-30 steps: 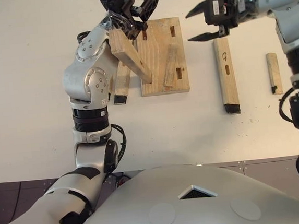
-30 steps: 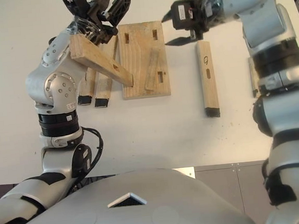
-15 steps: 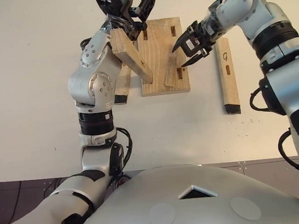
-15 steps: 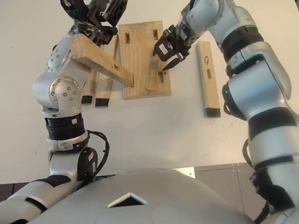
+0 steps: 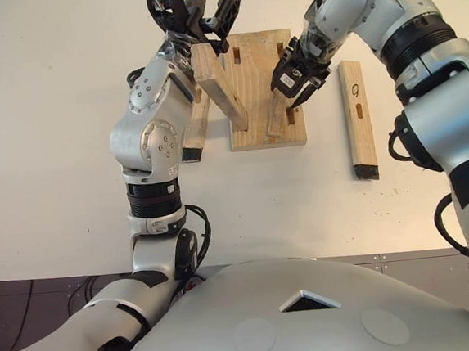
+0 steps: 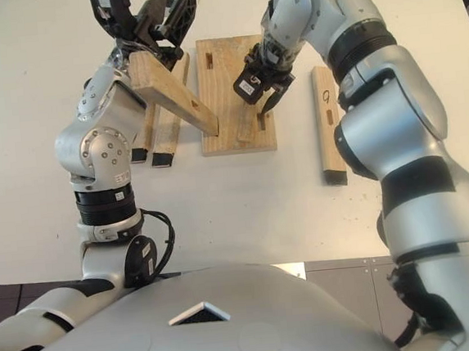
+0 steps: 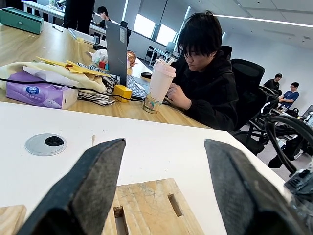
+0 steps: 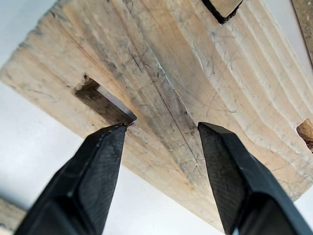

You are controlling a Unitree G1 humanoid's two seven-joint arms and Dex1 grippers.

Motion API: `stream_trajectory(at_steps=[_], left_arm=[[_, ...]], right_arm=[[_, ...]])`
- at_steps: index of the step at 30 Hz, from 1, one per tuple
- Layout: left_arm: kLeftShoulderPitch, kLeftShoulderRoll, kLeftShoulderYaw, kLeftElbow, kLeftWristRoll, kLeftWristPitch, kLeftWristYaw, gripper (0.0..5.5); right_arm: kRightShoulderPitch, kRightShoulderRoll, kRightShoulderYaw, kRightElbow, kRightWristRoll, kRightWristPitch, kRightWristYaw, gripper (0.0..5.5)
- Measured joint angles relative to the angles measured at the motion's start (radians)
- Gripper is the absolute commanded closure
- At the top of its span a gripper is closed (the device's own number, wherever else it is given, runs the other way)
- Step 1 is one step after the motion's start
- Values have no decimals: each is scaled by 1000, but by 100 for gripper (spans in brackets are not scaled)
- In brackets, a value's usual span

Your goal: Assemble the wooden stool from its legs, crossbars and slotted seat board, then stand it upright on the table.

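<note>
Seat board (image 5: 258, 83) partly covered by right end effector (image 5: 296, 96).

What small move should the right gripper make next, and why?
Probably lower a little and shut on the short piece lying on the seat board. The right gripper is open and hangs just over that piece, so a grasp seems near. The left gripper is open by the top of the tilted leg.

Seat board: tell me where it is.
Left eye view: the seat board lies flat mid-table under the right gripper, a tilted leg on its left part, a loose leg right of it.
</note>
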Motion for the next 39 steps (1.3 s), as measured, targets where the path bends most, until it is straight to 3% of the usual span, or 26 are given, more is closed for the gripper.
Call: stream_trajectory(at_steps=[5,9,15,21,24,27,32,36,39], left_arm=[[3,-5,0,0,1,-2,5,253],[4,-9,-1,4,1,-15,5,253],[3,-10,-2,29,1,-27,5,253],[1,-5,-2,53,13,-46,2,253],[0,0,2,60,17,-56,1,253],[-4,6,7,66,19,-60,-8,253],[-12,35,10,72,22,-60,-19,253],[-13,41,10,73,21,-60,-24,253],[-17,47,11,75,21,-59,-31,253]], right_arm=[[-10,-1,0,0,3,34,57,383],[-16,-3,24,-6,0,35,67,383],[-20,-8,32,-10,3,56,118,429],[-23,-15,6,40,88,359,190,493],[26,-86,4,49,111,467,213,535],[93,-149,-15,-32,163,529,213,535],[201,-160,-198,-175,273,643,134,441],[239,-170,-273,-249,307,691,97,373],[269,-247,-329,-321,333,702,107,328]])
